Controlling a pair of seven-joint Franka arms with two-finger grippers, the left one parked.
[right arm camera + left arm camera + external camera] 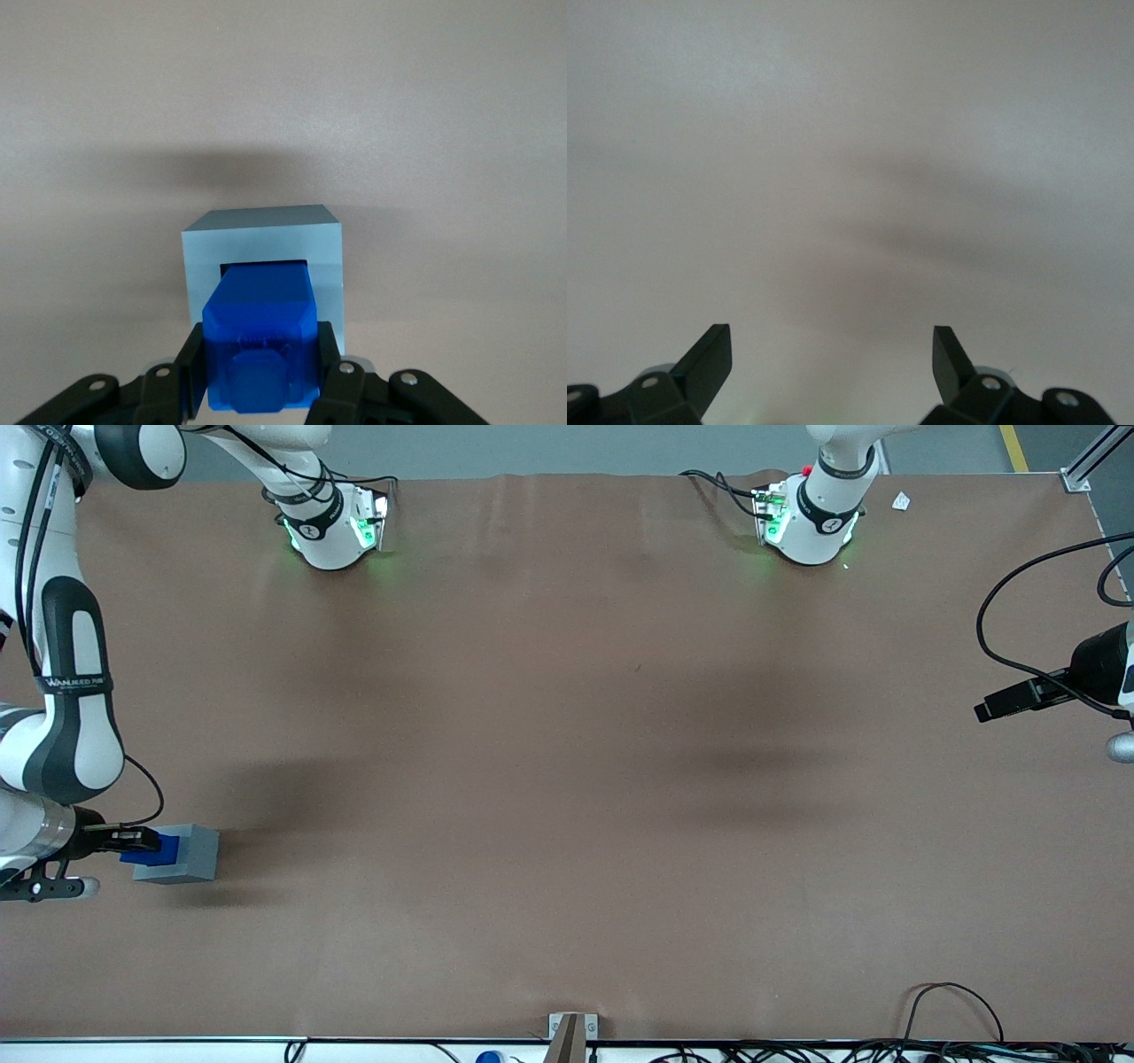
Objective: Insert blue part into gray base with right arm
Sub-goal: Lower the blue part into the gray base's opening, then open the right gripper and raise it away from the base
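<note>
The black two-finger hand [261,381] is gripping the small bright blue plastic block [260,341], its end already in the opening of the light grey plastic cube [263,243] on the brown counter [567,779]. Insertion is nearly done; next, presumably, comes the block's release in the cube's square hollow.

Front view high over table [567,779], wrist views close

A broad brown tabletop [567,779] carries everything. Directly on it, toward the working arm's end, sits the gray base [188,856], a light cube casting a soft shadow on the brown surface. The hand [133,840] of the right arm [62,717] is just beside the gray base, gripping the blue part [259,341], whose leading end enters the base's opening. Two white arm pedestals [332,536] stand on the tabletop farther from the front camera than the gray base.
</note>
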